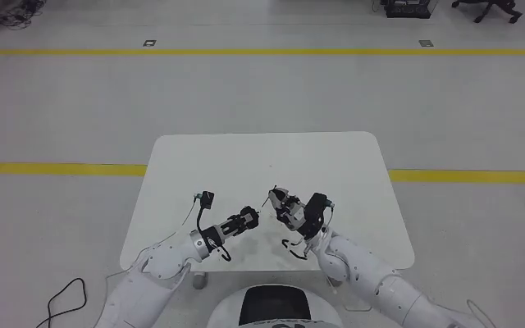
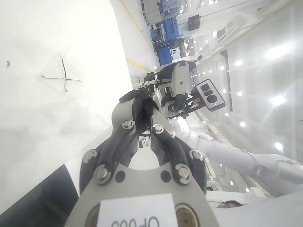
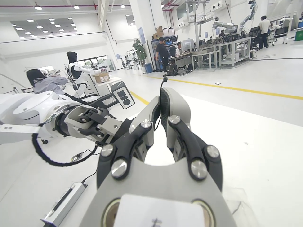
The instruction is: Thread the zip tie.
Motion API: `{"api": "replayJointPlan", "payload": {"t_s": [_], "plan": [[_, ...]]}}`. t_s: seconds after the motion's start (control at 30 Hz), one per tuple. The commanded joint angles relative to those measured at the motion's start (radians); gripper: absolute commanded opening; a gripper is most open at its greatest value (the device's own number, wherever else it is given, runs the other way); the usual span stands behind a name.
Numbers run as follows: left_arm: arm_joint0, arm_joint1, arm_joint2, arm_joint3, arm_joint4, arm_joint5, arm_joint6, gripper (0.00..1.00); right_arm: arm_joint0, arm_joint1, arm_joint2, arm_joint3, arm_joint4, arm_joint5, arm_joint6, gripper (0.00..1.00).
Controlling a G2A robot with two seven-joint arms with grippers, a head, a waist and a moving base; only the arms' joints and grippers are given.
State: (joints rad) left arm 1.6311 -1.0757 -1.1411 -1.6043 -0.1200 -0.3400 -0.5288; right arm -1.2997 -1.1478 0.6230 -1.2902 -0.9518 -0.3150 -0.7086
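With the right tool (image 3: pixel 161 96) pinched shut on the zip tie (image 3: pixel 165 79), head poking up at centre frame, and the left tool (image 2: pixel 141 102) closed, hold unclear, best align tail with head before feeding.

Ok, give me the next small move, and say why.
Probably ease the left pincer toward the right pincer. The right one is shut on the zip tie, its head poking above the fingertips, and the top view shows a gap between the two.

White table (image 1: pixel 271 156) overlaps 1 yellow floor line (image 1: pixel 66 169).
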Motion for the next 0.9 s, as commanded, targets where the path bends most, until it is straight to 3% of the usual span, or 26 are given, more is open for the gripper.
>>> {"api": "replayJointPlan", "payload": {"t_s": [0.0, 0.63, 0.87], "plan": [[0.000, 0.000, 0.000, 0.000, 0.000, 0.000, 0.000, 0.00, -0.008, -0.002, 0.007, -0.006, -0.001, 0.006, 0.010, 0.00], [0.000, 0.000, 0.000, 0.000, 0.000, 0.000, 0.000, 0.00, -0.034, -0.021, 0.033, -0.013, -0.038, -0.007, 0.035, 0.00], [0.000, 0.000, 0.000, 0.000, 0.000, 0.000, 0.000, 0.00, -0.056, -0.025, 0.054, -0.042, -0.057, 0.022, 0.056, 0.00]]}}
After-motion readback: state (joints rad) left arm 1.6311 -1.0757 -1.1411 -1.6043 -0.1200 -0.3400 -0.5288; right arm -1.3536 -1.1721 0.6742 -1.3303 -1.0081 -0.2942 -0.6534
